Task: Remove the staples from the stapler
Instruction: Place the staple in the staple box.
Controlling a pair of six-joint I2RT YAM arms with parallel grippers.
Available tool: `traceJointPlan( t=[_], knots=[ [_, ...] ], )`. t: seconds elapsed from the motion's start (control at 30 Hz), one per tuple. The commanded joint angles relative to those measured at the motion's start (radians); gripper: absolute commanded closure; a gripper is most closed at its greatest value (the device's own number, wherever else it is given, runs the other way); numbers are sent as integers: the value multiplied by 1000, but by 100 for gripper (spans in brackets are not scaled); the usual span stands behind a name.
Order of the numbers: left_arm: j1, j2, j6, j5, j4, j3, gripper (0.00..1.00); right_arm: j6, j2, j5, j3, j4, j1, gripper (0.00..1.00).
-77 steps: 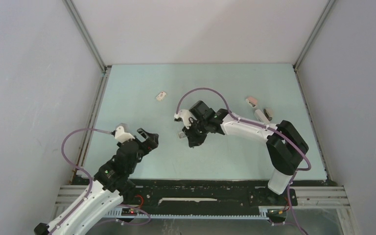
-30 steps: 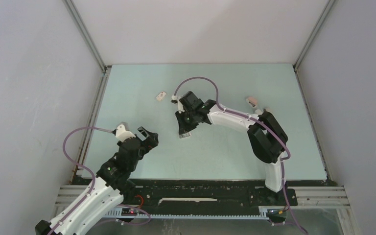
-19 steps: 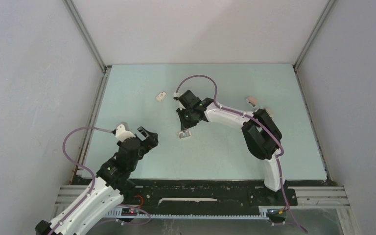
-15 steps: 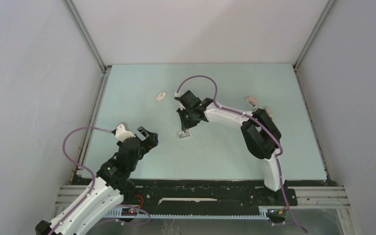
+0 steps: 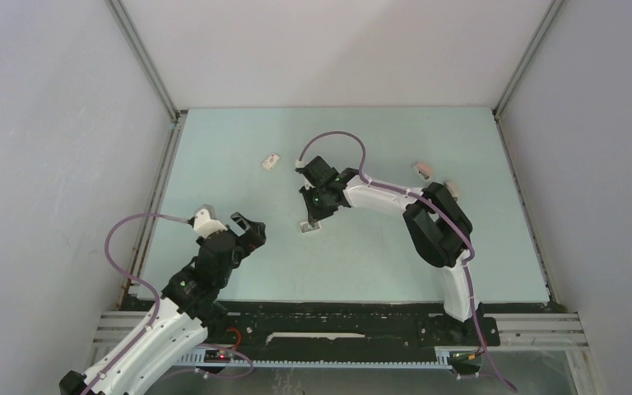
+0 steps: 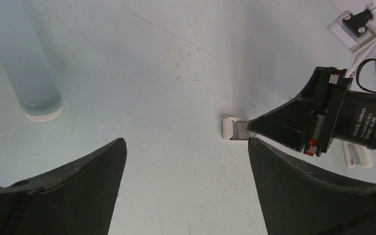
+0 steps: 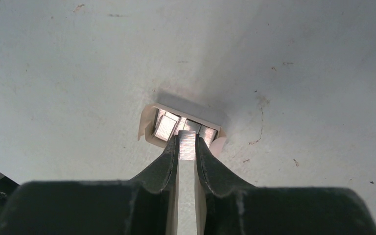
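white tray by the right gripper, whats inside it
Silvery staples lie inside the white tray; the right gripper pinches one staple strip at its near rim. The floor beneath them is covered.

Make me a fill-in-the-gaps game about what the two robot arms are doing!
The right gripper is pinching a shiny strip of ____, the kind a stapler uses.
The left gripper is wide ____ and holds nothing.
The little open box just beyond the strip is ____ in colour.
Missing words: staples, open, white.
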Motion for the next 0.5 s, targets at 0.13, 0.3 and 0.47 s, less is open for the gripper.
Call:
traceJointPlan(
  t=[0.13, 0.3, 0.47],
  knots=[
    [12, -12, 8, -6, 30, 14, 0, 29, 5, 16, -16, 17, 9, 80],
    [12, -12, 8, -3, 29, 14, 0, 29, 16, 18, -6, 17, 7, 78],
    [12, -16, 6, -5, 28, 13, 0, 28, 25, 18, 3, 17, 6, 78]
  ],
)
